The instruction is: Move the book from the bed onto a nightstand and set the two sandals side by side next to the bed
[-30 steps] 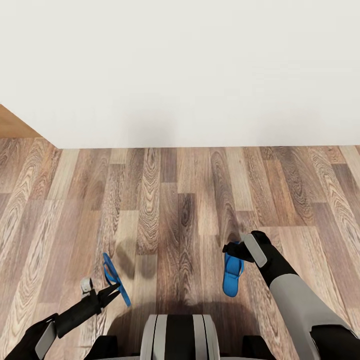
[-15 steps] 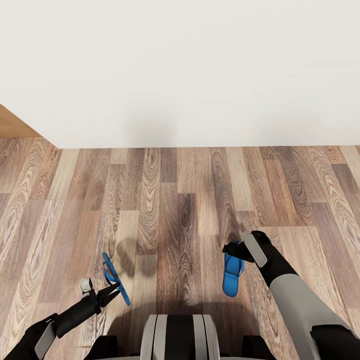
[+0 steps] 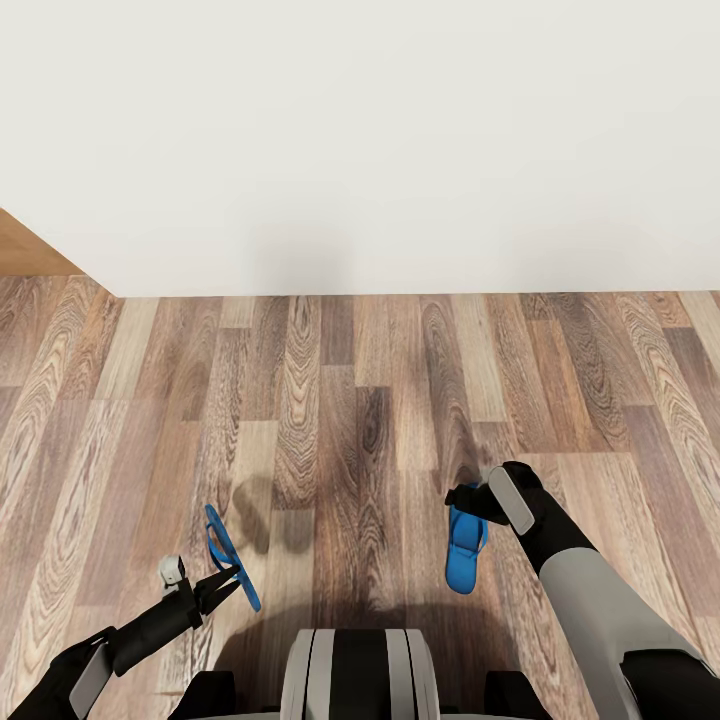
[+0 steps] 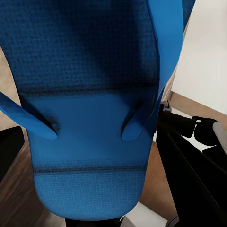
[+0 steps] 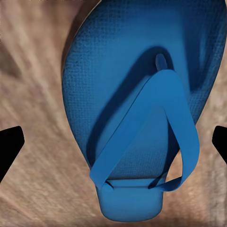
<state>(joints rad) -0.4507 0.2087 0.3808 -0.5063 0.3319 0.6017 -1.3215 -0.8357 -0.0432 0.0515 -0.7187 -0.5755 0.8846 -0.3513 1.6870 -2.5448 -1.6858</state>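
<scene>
Nothing has shifted over the last second: both arms and both shoes sit exactly as before, so the robot appears paused mid-carry, with the placing beside the bed not yet begun. The left gripper is closed on the strap side of one bright blue flat flip-flop, holding it edge-on above the wood-plank floor. The second blue flip-flop lies sole-down just under the right gripper, whose black fingertips stand spread wide either side of it in the right wrist view, so it looks released or not yet grasped.
</scene>
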